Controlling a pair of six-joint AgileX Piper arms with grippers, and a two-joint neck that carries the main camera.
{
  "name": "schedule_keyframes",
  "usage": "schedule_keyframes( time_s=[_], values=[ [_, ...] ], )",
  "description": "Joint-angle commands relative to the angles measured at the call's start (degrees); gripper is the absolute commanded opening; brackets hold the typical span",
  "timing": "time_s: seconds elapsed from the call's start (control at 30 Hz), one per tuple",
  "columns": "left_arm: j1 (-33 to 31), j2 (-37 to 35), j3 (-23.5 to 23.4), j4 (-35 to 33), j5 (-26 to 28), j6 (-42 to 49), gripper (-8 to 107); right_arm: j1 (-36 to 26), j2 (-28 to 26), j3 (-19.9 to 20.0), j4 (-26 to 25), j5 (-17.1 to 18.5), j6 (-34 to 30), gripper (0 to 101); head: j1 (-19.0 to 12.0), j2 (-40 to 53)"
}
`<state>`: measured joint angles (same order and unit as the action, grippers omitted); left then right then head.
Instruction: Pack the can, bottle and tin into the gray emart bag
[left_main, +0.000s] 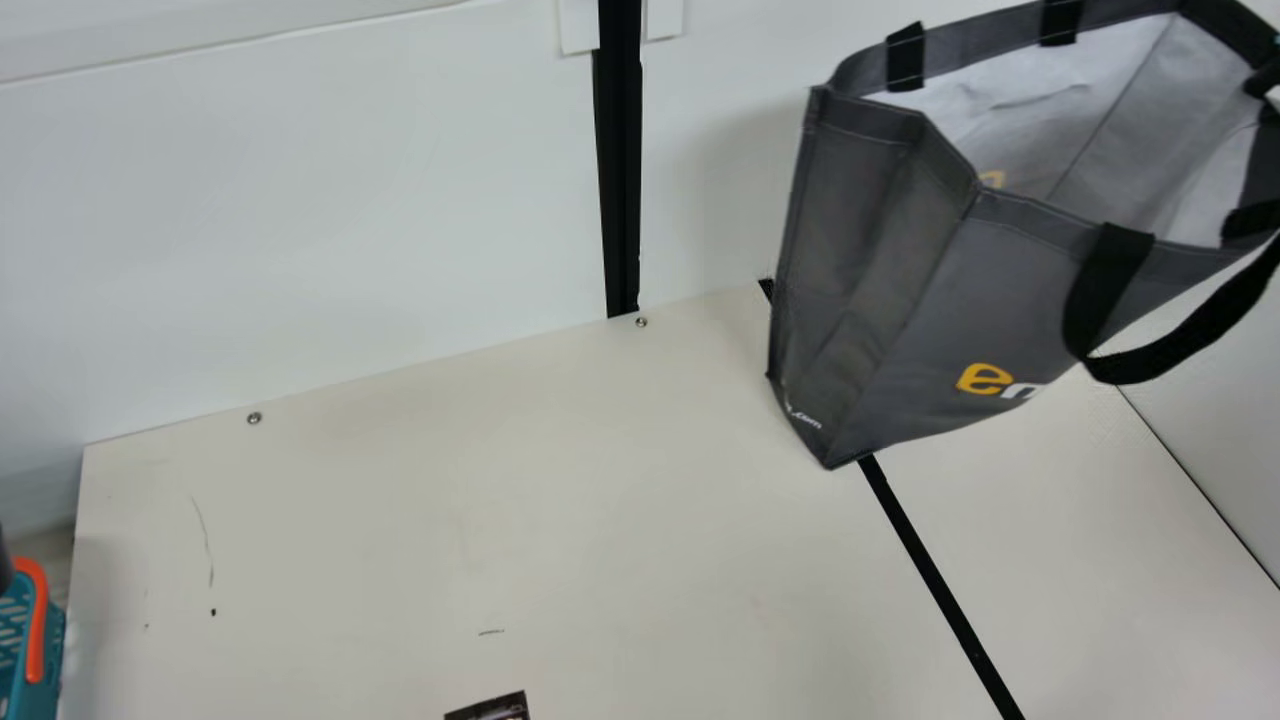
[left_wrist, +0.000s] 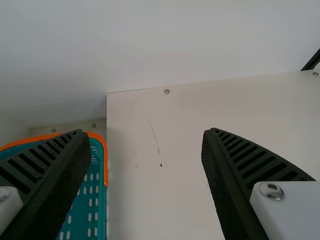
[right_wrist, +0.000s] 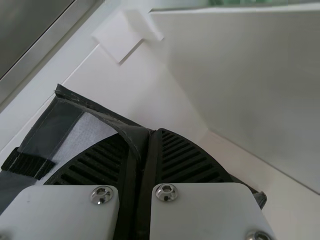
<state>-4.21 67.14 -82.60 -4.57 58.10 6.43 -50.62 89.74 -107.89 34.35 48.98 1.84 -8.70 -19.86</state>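
Observation:
At the main view's left edge, a dark sliver of my left gripper (left_main: 4, 562) shows. In the left wrist view my left gripper (left_wrist: 142, 133) is open with nothing held, one finger over a basket. The gray emart bag (left_main: 930, 340) is at the main view's upper right, mouth open upward, body tilted, a black handle loop hanging in front. In the right wrist view my right gripper (right_wrist: 151, 132) is shut on the rim of the bag (right_wrist: 42, 122), cloth pinched between the fingers. A dark printed item (left_main: 492, 709) is cut off at the main view's bottom; I cannot tell which.
A teal basket with an orange rim (left_main: 32, 625) stands beside the table's left edge. White walls (left_main: 350, 230) rise behind the table (left_main: 480, 500) and at its right. A black strip (left_main: 940, 580) crosses the tabletop from near the bag.

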Motion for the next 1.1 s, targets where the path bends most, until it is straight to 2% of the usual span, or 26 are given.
schedule_keyframes(
  time_s=[0.0,0.1,0.47,1.0,1.07],
  values=[
    [0.0,0.0,0.0,0.0,0.0,0.0,90,-2.0,1.4,-1.9,0.7,0.6,-0.3,0,-1.3,-0.1],
    [0.0,0.0,0.0,0.0,0.0,0.0,90,-4.0,3.2,-4.1,1.6,1.8,-0.5,0,-1.3,-0.1],
    [0.0,0.0,0.0,0.0,0.0,0.0,90,-7.0,6.7,-9.0,3.6,4.0,-1.9,37,-1.3,-0.1],
    [0.0,0.0,0.0,0.0,0.0,0.0,90,-6.0,7.8,-15.8,7.2,6.1,-4.1,90,-1.3,-0.1],
    [0.0,0.0,0.0,0.0,0.0,0.0,90,-5.6,7.8,-16.3,7.8,6.5,-4.5,91,-1.3,-0.1]
  ],
)
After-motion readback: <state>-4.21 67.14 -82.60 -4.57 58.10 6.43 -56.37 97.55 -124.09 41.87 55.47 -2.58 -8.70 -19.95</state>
